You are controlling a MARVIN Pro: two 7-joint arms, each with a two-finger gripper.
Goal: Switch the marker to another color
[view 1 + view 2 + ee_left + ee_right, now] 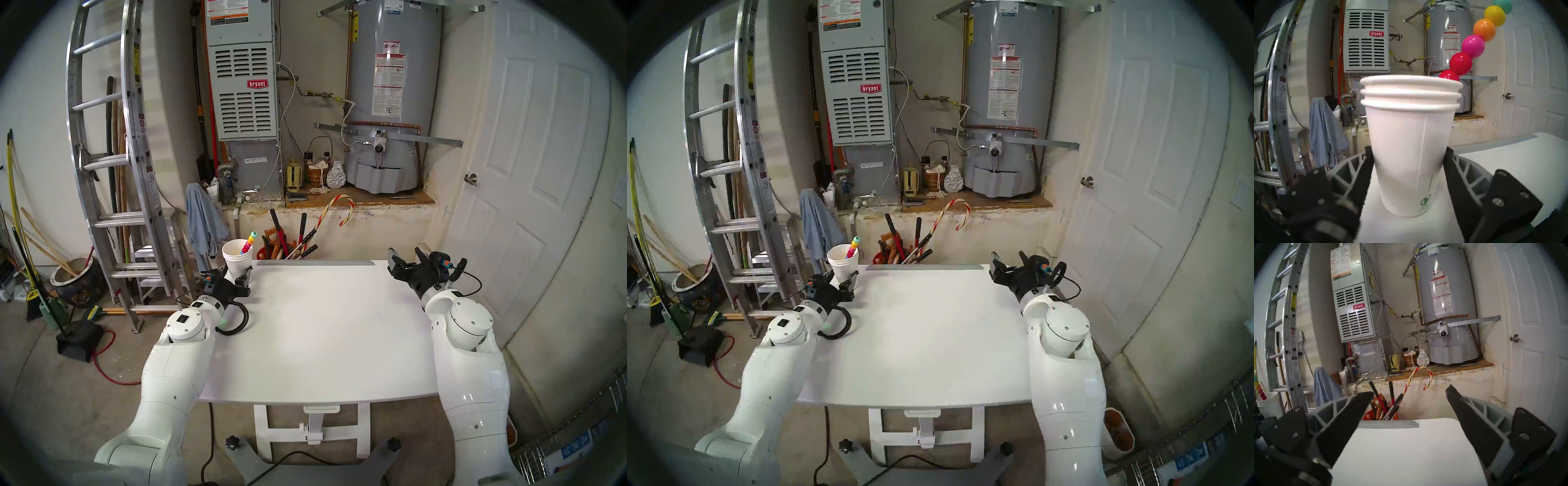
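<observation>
White table (322,339): landmark for all positions below; flat top, grey strip along its far edge. Behind the table, against the wall: grey water heater (390,95) on a raised ledge, grey furnace (242,88) to its left, aluminium ladder (112,163) leaning further left, white door (529,152) at the right. Just past the table's far edge: a red bucket of red-and-black-handled tools (288,244), with a red-and-white striped candy cane (334,212) rising out of it. Left arm reaches along the table's left edge; left gripper (1408,162) points level at the far left corner, 1 finger on each side of the lower wall of the paper cups (1410,144). Wrist view: both fingers (1364,168) lie against or just beside the cup wall; cannot tell whether they press it, so grip unconfirmed. Right arm sits over the table's right edge; right gripper (1410,395) hangs above the far right part of the top, jaws spread wide, nothing between them. Paper cups: 3 nested white cups, 3 rims stacked, standing upright on the table's far left corner. The marker (248,243): stands in the top cup, leaning toward the cup's right rim, upper beads sticking out above it; visible segments from the top are teal, yellow, orange, pink, red.
</observation>
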